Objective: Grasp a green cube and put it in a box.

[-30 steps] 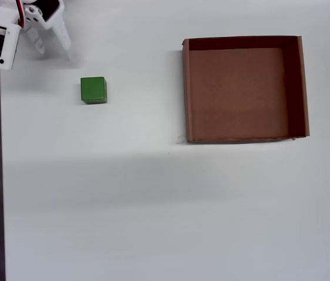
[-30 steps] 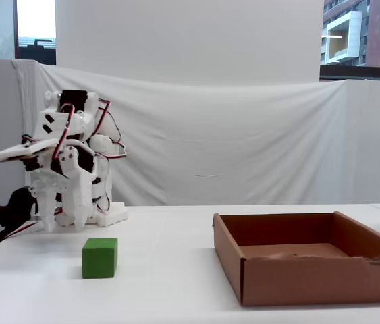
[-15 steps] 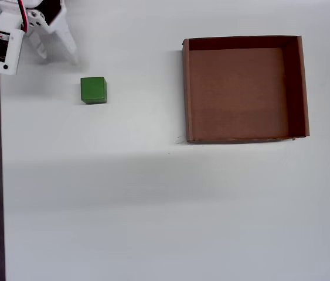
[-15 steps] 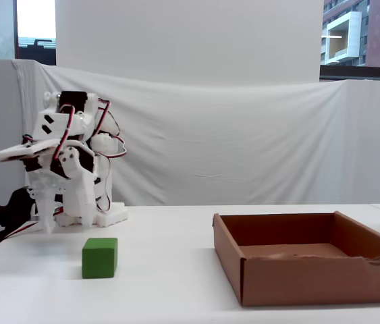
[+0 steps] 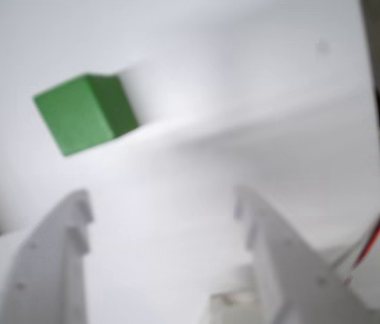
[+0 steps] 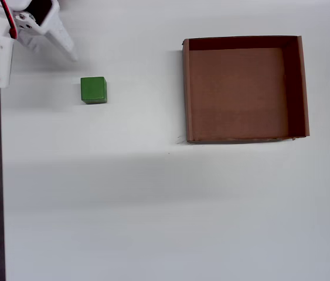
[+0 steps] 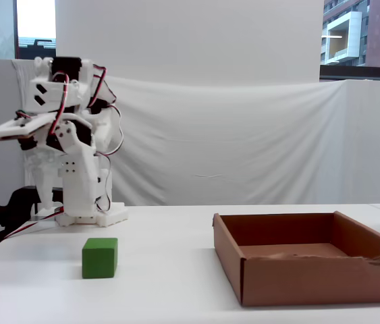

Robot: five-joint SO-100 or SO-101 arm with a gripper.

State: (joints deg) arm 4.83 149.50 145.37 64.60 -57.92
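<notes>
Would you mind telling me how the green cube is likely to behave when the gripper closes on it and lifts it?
The green cube has flat faces and sits squarely on the table, so it should not roll. Its sides look matte, which probably gives fair grip. It seems solid and stiff, so it is unlikely to deform. The open gripper looks wide enough to straddle it.

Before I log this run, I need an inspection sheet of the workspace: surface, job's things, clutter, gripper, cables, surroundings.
Surface: white table, bare and clean.
Job's things: cube on the table, apart from the box; box holds nothing.
Clutter: nothing seen.
Gripper: gripper open, holding nothing, off the cube in the wrist view.
Cables: red and black wires on the arm.
Surroundings: white cloth backdrop; windows behind.
</notes>
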